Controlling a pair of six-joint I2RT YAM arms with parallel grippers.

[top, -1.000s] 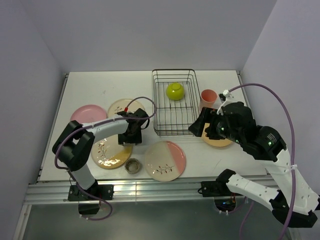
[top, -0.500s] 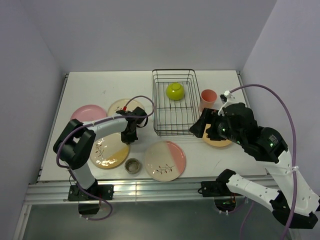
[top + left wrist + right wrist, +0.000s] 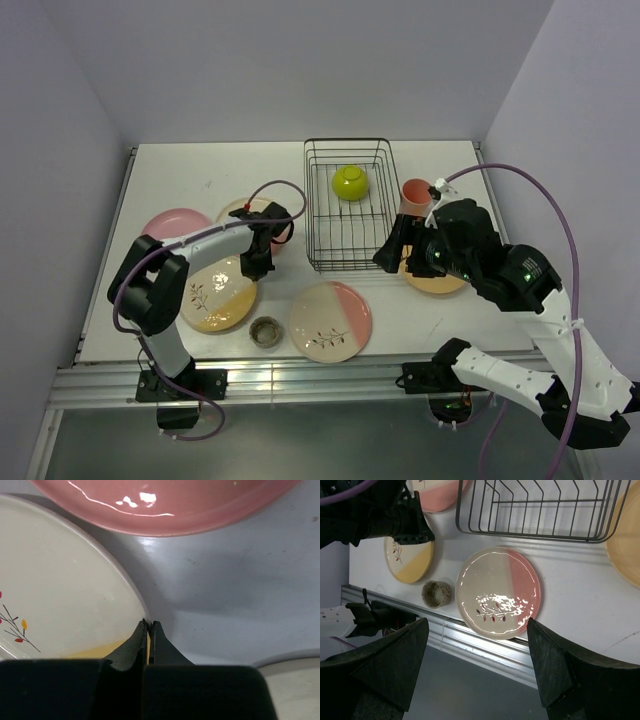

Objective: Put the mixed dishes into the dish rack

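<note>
L gripper (image 3: 148,625) pinches cream-yellow plate (image 3: 60,595) rim; R gripper (image 3: 476,623) wide apart.

Wire rack (image 3: 345,235) w/ lime bowl (image 3: 350,182) inside, pink tumbler (image 3: 416,197) upright beside it, cream-yellow plate (image 3: 215,295) L of rack

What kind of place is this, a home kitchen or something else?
Probably a robot test cell, not a kitchen: a white table boxed in by plain pale walls, two arms mounted on a metal rail at its near edge, plates laid flat beside a wire dish rack.
</note>
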